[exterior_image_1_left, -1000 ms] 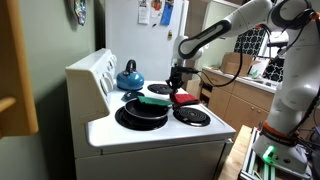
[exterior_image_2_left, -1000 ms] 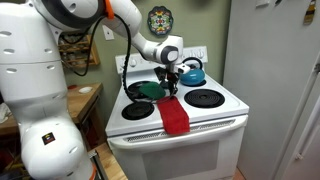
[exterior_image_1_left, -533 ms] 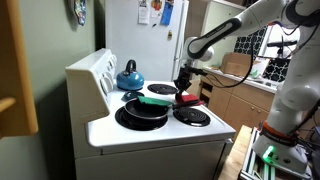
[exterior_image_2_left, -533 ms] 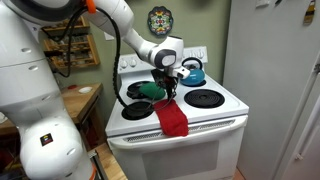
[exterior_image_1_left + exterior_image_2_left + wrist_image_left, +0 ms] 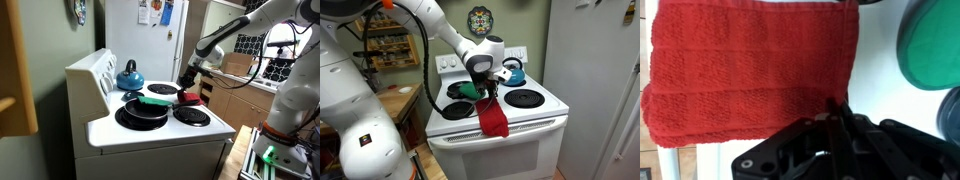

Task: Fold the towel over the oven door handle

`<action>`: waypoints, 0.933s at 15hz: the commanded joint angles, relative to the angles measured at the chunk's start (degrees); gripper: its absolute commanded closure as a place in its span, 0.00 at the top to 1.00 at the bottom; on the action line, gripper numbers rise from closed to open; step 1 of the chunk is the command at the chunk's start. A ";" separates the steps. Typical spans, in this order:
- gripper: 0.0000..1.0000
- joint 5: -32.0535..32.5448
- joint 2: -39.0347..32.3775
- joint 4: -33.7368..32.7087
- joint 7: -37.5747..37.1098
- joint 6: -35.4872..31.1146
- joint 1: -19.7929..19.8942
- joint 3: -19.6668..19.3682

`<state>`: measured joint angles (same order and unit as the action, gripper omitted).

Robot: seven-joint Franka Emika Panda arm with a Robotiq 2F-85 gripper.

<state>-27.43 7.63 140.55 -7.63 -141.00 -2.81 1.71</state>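
Note:
The red towel (image 5: 492, 117) hangs from my gripper (image 5: 489, 90) over the front edge of the white stove, its lower part dangling in front of the oven door. In the wrist view the towel (image 5: 745, 70) fills the left and middle of the picture, and my gripper (image 5: 837, 112) is shut on its edge. In an exterior view the towel (image 5: 191, 98) is held at the stove's near side by my gripper (image 5: 188, 86). The oven door handle (image 5: 520, 127) runs under the stove's front edge.
A green flat thing (image 5: 468, 89) lies on a black pan (image 5: 143, 110) on the stove. A blue kettle (image 5: 129, 76) stands on a back burner. A black burner (image 5: 524, 98) is on the stove. A white fridge (image 5: 595, 80) stands beside the stove.
My gripper has moved only a little with the towel, and about as much of the towel hangs down before the oven door as before.

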 commanded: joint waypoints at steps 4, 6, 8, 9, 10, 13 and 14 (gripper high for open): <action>0.01 -19.84 7.55 5.65 18.85 -1.81 -3.06 -2.06; 0.01 -21.14 9.14 7.17 21.09 0.24 -2.45 -2.24; 0.01 -20.79 10.72 9.17 22.37 2.12 -1.82 -2.67; 0.01 -20.28 11.17 9.91 22.21 3.02 -1.62 -2.85; 0.01 -19.49 8.13 6.75 20.40 0.96 -1.76 -1.90; 0.04 -19.47 8.33 6.82 20.47 1.11 -1.75 -1.99; 0.04 -19.47 8.26 6.70 20.47 1.11 -1.76 -1.97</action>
<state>-47.05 15.85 147.28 12.97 -139.97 -4.52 -0.18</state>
